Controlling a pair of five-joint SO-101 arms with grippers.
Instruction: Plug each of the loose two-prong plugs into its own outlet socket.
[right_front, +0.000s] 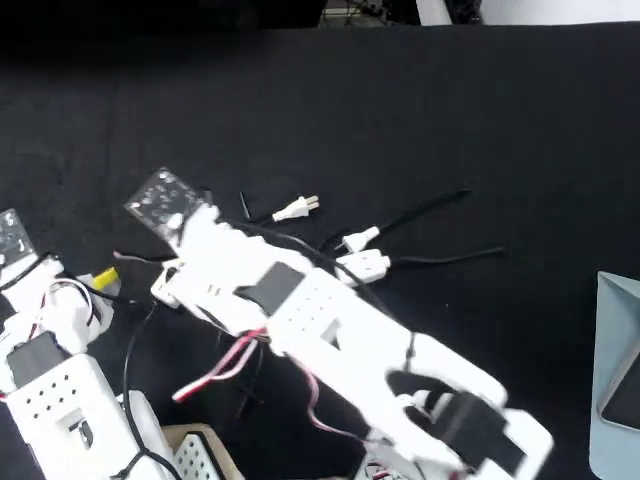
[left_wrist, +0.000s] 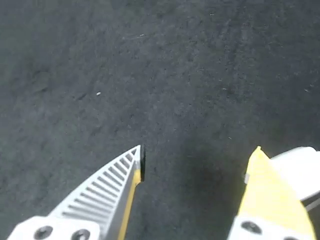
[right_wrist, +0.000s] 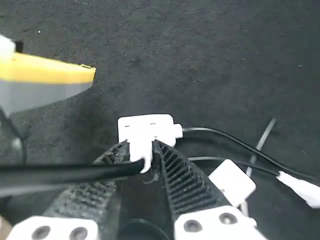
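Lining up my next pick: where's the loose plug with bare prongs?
High view: the loose plug lies on the black table, up-left of the white cabled block.

White shells are covering both arms (right_front: 330, 330), red wires (right_front: 215, 375) trailing. Left gripper (left_wrist: 199, 157) is showing yellow faces; right gripper (right_wrist: 141, 150), black ribs.

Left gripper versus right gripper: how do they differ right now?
The left gripper is open, with only bare black cloth between its fingers; the right gripper is shut on a black cable by a white socket block. The left gripper's fingers are white and yellow; the right gripper's are black. Both have ribbed fingers and hang over the same cloth.
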